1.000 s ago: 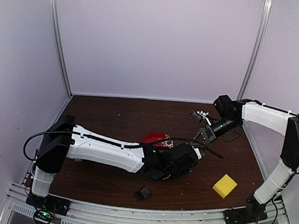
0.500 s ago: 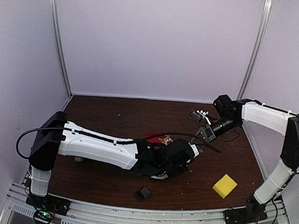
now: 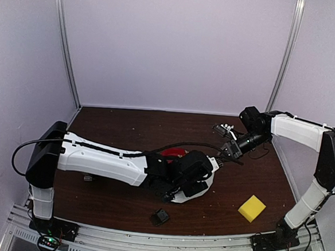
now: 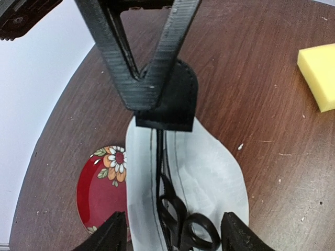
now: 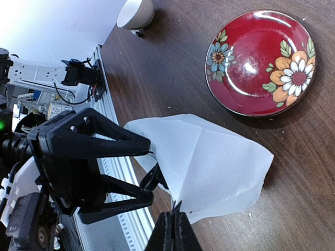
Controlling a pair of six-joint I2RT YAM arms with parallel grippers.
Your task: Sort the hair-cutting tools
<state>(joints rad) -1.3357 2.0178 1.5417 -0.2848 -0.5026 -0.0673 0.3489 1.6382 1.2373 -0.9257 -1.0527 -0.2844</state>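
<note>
White pouch (image 4: 209, 167), scissors (image 4: 175, 209) inside: your right pincer (image 5: 172, 219) is pinching its edge, closed tight; left pincer (image 4: 172, 235) is part open, the pouch between its fingers. Be lifting the left straight up, snagging nothing.

Two robot arms at one brown table (image 3: 127, 128): left arm (image 3: 101, 164) and right arm (image 3: 296, 131). Two grippers, one per arm: left gripper (image 4: 175, 232), right gripper (image 5: 172, 230).

One white bag (image 4: 209, 172), at the right gripper's tips and between the left gripper's fingers. Inside it, one pair of black-handled scissors (image 4: 178, 217) plainly countable; a second pair impossible to tell through the film.

One red flowered plate (image 5: 261, 63), just left of the left gripper. One yellow sponge (image 3: 252, 208), off to that gripper's right, well apart. One small black block (image 3: 160, 217), on the near side of the left gripper. One white bowl (image 5: 135, 13), well apart from the right gripper.
</note>
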